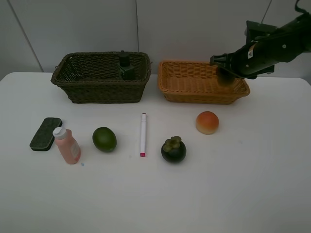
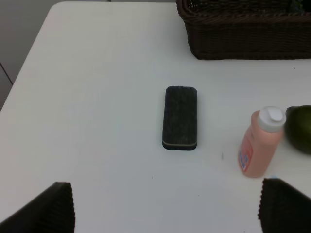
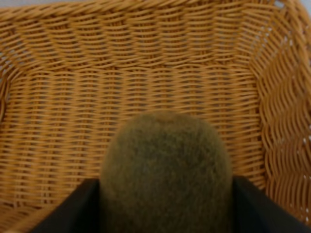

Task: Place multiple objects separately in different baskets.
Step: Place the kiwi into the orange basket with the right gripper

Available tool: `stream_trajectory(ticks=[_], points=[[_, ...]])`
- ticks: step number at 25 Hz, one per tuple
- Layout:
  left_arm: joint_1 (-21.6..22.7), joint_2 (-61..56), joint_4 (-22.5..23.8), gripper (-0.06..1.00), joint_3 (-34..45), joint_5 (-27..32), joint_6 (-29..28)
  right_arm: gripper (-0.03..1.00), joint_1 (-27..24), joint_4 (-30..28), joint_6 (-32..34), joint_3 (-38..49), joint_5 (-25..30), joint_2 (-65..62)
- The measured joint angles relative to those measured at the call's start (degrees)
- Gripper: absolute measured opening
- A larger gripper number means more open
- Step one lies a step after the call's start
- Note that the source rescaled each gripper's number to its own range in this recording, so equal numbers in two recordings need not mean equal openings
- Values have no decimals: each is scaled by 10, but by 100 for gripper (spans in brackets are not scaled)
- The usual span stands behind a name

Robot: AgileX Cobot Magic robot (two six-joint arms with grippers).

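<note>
As the right end effector (image 1: 225, 74) hangs over the tan basket (image 1: 194, 86), it pinches the kiwi (image 3: 165, 170).

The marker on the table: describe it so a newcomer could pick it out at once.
On the white table, find the gap between the dark basket and the tan basket; the marker lies in front of it. It sits between the green fruit and the mangosteen, the only long thin item, white with a pink tip.

White table (image 1: 252, 194), rounded corners, matte top. Pale grey panelled wall (image 1: 194, 29) behind, vertical seam. Soft even light.
</note>
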Motion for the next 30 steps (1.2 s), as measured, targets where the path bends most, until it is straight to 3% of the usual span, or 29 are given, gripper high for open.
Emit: stream_trajectory(ticks=[14,30], points=[[0,0,0,100,0,0,0,56,-2,-15,0,-68,-5,59],[0,0,0,100,0,0,0,56,-26,-14,0,-73,-2,69]])
